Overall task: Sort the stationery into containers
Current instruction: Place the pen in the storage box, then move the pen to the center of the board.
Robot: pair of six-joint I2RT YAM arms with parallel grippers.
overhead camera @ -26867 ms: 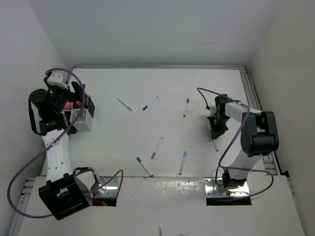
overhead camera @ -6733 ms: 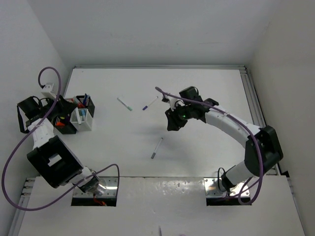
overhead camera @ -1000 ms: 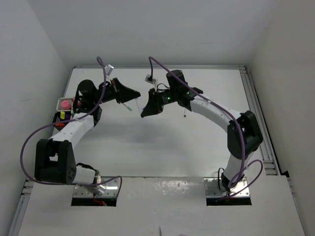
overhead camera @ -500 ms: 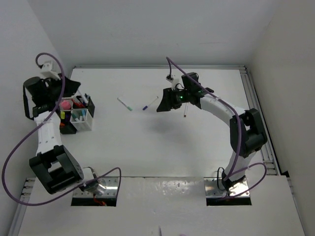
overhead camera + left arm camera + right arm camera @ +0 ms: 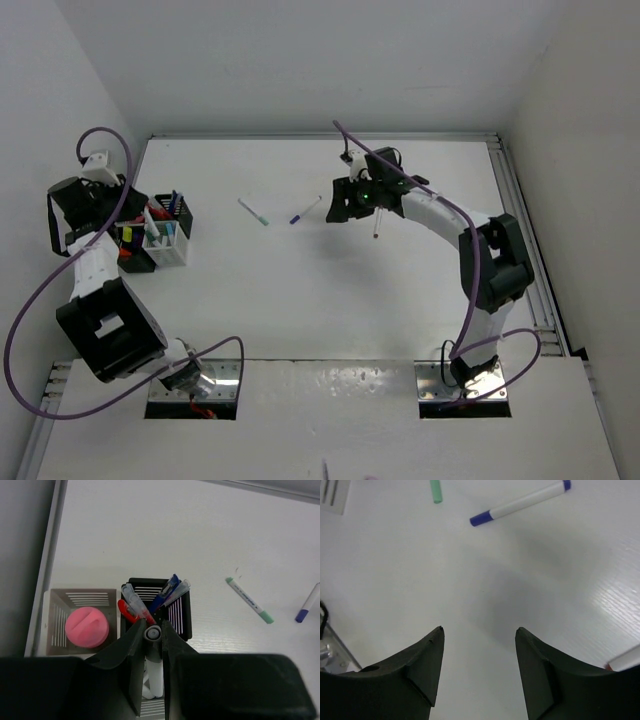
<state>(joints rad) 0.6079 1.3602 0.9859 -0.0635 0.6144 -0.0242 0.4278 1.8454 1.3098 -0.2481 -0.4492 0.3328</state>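
Note:
My left gripper (image 5: 152, 626) is shut on a white marker with a grey cap (image 5: 152, 634), held upright over the containers (image 5: 167, 232) at the table's left edge. Just beyond its fingertips stands a black mesh container (image 5: 182, 611) with red, blue and clear pens in it. Three pens lie loose on the table: a green-capped one (image 5: 254, 211), a blue-capped one (image 5: 305, 209) and a red-tipped one (image 5: 377, 226). My right gripper (image 5: 336, 206) hangs open and empty next to the blue-capped pen (image 5: 520, 502), which lies ahead of its fingertips (image 5: 436, 645).
A mesh container (image 5: 56, 625) holding a round pink object stands left of the black one. The white container (image 5: 172, 248) sits nearest the front. The left wall runs close by the containers. Metal rails edge the table on the right (image 5: 515, 200).
My left arm has swung back from the table's middle to the containers with the marker. My right gripper has opened and drawn back to the right, near the blue-capped pen.

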